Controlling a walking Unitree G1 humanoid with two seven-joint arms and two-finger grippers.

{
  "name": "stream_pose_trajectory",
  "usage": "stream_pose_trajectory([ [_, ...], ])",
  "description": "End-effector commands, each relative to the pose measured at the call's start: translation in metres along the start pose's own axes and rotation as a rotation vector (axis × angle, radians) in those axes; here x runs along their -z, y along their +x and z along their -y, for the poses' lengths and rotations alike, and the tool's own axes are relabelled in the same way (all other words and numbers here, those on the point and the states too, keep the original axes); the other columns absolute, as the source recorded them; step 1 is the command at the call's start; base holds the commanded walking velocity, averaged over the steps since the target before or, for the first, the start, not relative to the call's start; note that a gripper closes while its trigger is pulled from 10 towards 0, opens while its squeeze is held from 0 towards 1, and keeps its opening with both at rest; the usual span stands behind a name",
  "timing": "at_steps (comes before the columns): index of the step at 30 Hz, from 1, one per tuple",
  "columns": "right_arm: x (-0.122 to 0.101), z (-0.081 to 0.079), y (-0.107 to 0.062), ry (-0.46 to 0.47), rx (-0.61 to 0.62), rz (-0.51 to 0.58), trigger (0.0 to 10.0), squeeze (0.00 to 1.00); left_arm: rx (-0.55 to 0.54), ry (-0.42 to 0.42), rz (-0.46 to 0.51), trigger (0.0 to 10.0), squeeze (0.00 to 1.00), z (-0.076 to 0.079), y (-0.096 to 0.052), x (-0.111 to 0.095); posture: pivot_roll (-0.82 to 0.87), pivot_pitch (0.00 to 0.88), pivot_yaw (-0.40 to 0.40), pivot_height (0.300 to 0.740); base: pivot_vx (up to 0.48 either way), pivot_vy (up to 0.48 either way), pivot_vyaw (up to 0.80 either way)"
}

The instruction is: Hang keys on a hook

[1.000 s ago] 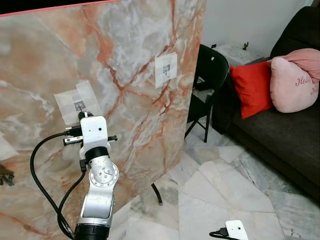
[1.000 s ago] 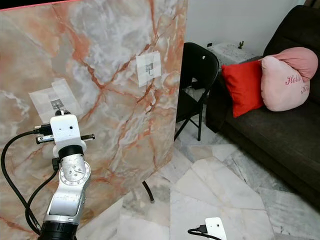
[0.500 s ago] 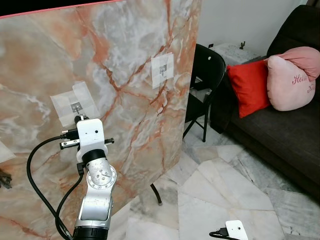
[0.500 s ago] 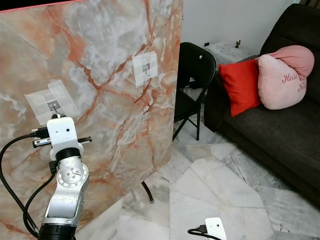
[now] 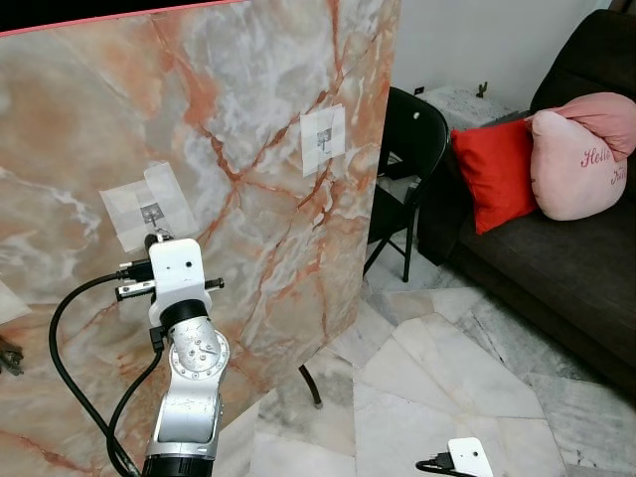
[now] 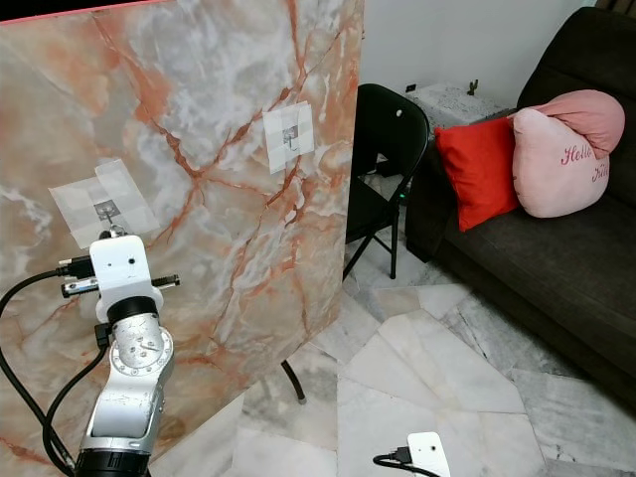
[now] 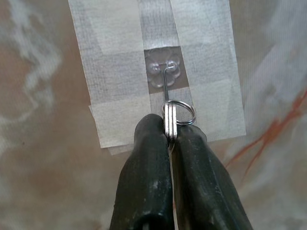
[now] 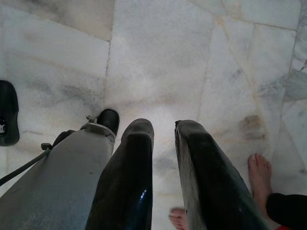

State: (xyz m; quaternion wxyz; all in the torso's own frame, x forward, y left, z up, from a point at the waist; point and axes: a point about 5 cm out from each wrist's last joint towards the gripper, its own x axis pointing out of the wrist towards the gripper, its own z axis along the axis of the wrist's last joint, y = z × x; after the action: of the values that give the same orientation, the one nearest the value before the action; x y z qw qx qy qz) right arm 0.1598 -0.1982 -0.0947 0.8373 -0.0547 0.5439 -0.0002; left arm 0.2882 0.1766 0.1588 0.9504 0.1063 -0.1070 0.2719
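Note:
On the upright marble board (image 5: 248,89), a clear plastic hook (image 7: 166,76) with a thin wire prong is held under strips of tape (image 5: 149,209). My left gripper (image 7: 169,132) is raised to it and shut on a silver key ring (image 7: 179,113). The ring's loop sits at the foot of the wire prong; whether it is over the prong I cannot tell. In the head views the white wrist housing (image 5: 175,270) hides the fingers and the keys. My right gripper (image 8: 163,127) hangs low over the floor, open, with nothing between its fingers.
A second taped hook (image 5: 323,140) sits further right on the board. A black folding chair (image 5: 415,139) stands behind the board's edge, beside a dark sofa (image 5: 566,268) with red (image 5: 493,174) and pink (image 5: 581,154) cushions. A person's bare foot (image 8: 261,173) is on the marble floor (image 5: 447,368).
The head view has shifted a little to the left. My left wrist has dropped slightly below the taped hook and stays at the board. The right arm hangs as before.

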Motion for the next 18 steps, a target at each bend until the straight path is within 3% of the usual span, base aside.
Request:
stream_pose_trajectory([
  [1,-0.0017,0.0005,0.0000,0.013,0.004,0.013,10.0,0.00,-0.012,0.011,-0.033,10.0,0.00,-0.0031,0.0006,0.0055,0.08,0.000,-0.059,0.740,0.000,0.000,0.00],
  [18,-0.0012,0.0003,0.0000,0.016,0.004,0.012,10.0,0.00,0.034,-0.020,-0.033,10.0,0.00,0.0044,0.0019,0.0019,0.08,0.000,-0.057,0.740,0.000,0.000,0.00],
])
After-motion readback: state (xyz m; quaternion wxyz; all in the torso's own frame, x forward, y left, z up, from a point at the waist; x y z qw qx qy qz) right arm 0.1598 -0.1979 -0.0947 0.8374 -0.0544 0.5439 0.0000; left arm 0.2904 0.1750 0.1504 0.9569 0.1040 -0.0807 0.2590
